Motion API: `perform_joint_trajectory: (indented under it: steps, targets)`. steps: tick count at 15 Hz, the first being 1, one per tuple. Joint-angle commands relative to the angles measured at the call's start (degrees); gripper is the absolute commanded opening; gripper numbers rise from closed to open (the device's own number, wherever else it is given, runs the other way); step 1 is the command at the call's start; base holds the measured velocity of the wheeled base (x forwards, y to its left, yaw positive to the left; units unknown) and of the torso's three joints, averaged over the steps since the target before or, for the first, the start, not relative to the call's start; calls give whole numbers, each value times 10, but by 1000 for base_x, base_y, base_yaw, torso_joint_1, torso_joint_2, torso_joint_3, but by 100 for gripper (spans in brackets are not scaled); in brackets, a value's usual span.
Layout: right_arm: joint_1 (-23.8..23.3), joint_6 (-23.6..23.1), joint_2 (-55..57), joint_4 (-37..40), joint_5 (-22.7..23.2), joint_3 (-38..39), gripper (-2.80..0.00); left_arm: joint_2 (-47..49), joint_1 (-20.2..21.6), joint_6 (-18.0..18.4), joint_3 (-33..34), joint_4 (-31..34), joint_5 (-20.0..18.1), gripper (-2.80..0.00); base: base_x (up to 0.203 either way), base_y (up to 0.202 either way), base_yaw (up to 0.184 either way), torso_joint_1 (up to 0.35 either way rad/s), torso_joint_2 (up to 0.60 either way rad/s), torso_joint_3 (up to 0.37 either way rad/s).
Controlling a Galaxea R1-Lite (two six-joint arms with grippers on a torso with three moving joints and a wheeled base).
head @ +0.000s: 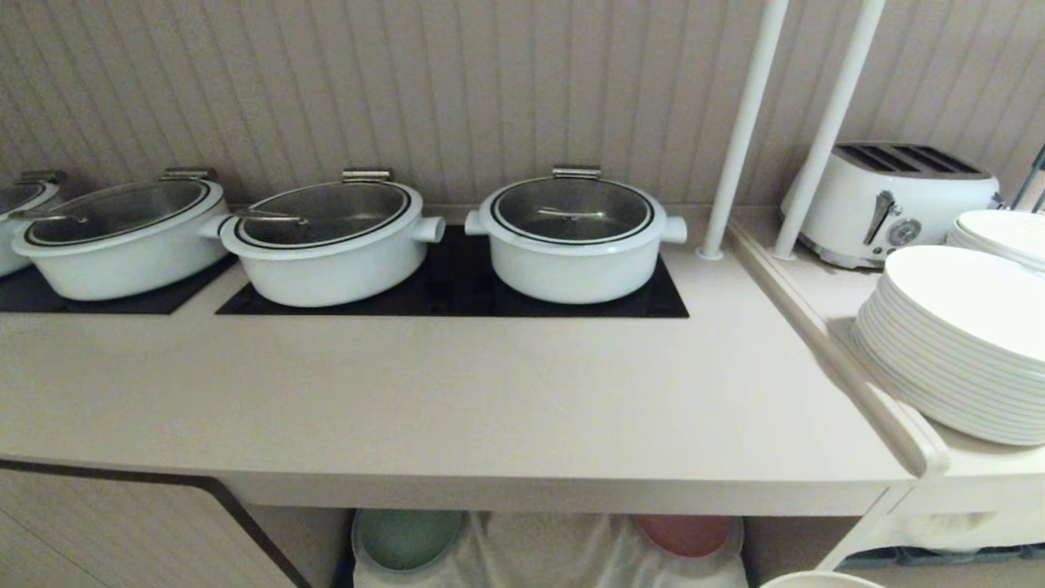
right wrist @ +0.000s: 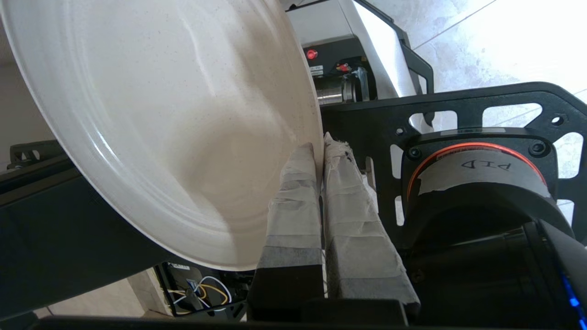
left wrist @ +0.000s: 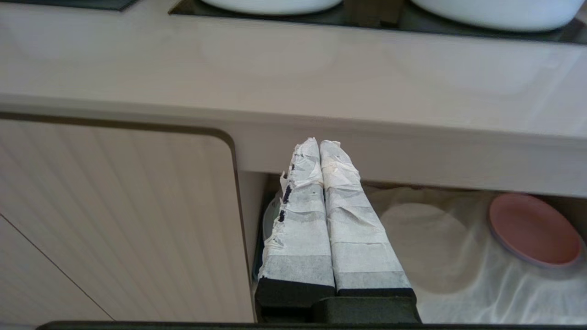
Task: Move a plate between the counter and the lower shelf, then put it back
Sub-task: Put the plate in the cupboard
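While clamped, one plate (right wrist: 151,128), four pots (head: 575,237).

White pots (head: 575,237), toaster (head: 894,204), stacked plates (head: 955,343)

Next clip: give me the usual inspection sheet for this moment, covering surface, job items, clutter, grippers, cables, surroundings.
Surface: counter, bare front strip; black hob panels at the back.
Job's things: plate clamped by its rim, clear of the counter; lower shelf lined with white cloth.
Clutter: three white lidded pots fully in view on the hobs; green plate and pink plate on the lower shelf.
Grippers: right gripper shut on the plate's rim; left gripper shut, empty, before the counter's front edge.
Cables: coloured wires in the robot's base.
Surroundings: toaster and a stack of white plates on the side ledge; ribbed wall behind.
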Motion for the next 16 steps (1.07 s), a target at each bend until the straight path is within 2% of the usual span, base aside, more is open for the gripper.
perform_joint_trajectory:
  steps: [1, 10, 16]
  targets:
    - [0, 2, 1, 2, 1, 0, -280, 0, 0, -1, 0, 0, 0, -280, 0, 0, 0, -154, 320, 173]
    - [11, 2, 1, 3, 1, 8, -280, 0, 0, -1, 0, 0, 0, -280, 0, 0, 0, -164, 361, 190]
    - [16, 2, 1, 3, 1, 8, -280, 0, 0, 0, 0, 0, 0, -280, 0, 0, 0, -240, 527, 282]
